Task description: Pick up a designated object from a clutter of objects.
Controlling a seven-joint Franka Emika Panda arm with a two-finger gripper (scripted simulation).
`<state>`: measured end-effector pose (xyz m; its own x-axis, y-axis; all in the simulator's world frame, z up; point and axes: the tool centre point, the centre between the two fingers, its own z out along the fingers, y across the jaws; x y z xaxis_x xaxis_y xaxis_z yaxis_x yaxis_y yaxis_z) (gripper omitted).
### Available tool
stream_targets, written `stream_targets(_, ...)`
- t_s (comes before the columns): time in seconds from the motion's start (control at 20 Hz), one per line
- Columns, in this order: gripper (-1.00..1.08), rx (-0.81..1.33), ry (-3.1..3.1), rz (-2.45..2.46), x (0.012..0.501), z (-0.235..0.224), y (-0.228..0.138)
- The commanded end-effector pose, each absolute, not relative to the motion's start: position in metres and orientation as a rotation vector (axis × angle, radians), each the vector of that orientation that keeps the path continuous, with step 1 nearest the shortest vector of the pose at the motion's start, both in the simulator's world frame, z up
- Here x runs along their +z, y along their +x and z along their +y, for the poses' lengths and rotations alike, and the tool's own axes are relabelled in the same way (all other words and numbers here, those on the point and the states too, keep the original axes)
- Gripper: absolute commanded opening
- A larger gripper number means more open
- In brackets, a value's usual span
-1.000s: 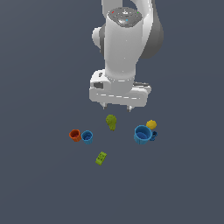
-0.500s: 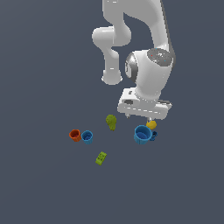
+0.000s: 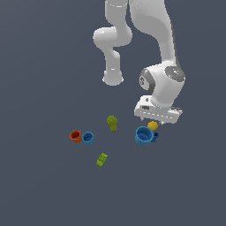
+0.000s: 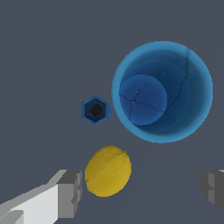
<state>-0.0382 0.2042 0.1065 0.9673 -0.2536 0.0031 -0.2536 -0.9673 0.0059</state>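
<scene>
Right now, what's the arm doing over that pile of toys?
The Panda arm has its pincer open and low over the yellow lump, which sits near one finger, off centre between the two. Nothing is gripped yet. The large blue cup stands right next to the lump, with a small dark blue hexagonal piece nearby. The green lump, green brick, orange cup and small blue cup lie apart, towards the exterior view's left.

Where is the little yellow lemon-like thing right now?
The yellow lump lies toward the exterior view's right, right beside the large blue cup and just under the open gripper. A small dark blue piece sits close by.
</scene>
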Motion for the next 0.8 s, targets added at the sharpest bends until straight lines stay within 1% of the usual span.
stream_targets(0.0,1.0,0.004,3.11,-0.42,0.095,0.217,-0.046)
stream_targets(0.3,1.0,0.001,3.11,-0.441,0.08,0.233,-0.058)
stream_targets(0.75,1.0,-0.001,3.11,-0.439,0.072,0.234,-0.059)
